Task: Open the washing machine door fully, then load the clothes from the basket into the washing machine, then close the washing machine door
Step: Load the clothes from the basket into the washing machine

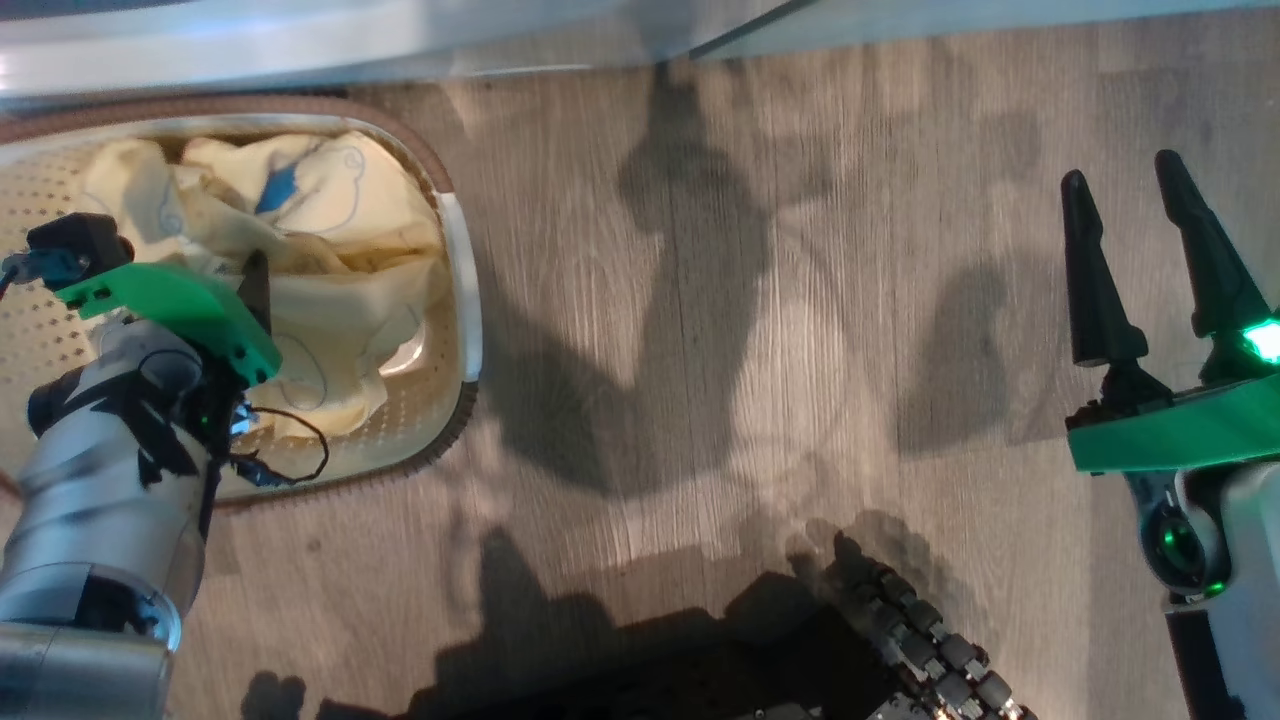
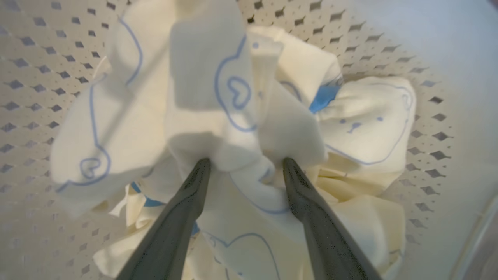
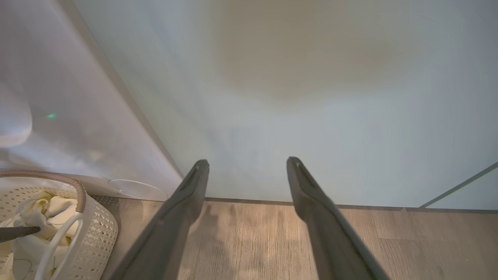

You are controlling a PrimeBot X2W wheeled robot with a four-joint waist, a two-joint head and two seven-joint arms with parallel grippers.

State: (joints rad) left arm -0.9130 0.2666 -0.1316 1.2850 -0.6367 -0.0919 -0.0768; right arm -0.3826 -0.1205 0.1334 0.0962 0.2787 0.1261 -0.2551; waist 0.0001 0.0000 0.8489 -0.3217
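1. Cream plastic, perforated all over and edged with a brown rim: the basket (image 1: 430,170) stands on the wooden floor (image 1: 720,330) at my left side, just in front of a glossy white panel (image 3: 58,101).
2. The clothes (image 2: 365,128) lie heaped inside the basket. They are pale yellow cloth with thin blue line drawings, and a small bright blue piece (image 2: 325,97) peeks out between two folds.
3. My left gripper (image 2: 245,161) is down in the basket with its two dark fingers spread wide. Both tips press into the heap, and a bunched fold of cloth sits between them, not pinched.
4. From the head view, my left forearm (image 1: 100,480) and its green wrist plate (image 1: 180,305) cover the near part of the basket, and one dark finger shows against the cloth.
5. My right gripper (image 1: 1120,175) hangs over the floor well to the right of the basket, its fingers wide apart with nothing between them.
6. In the right wrist view those fingers point at a pale mint green cabinet front (image 3: 311,97) where it meets the floor. The basket sits at the lower left there, showing a white side handle (image 3: 58,245).
7. My dark wheeled base (image 1: 930,640) shows at the bottom of the head view, and soft shadows of my arms fall across the boards.
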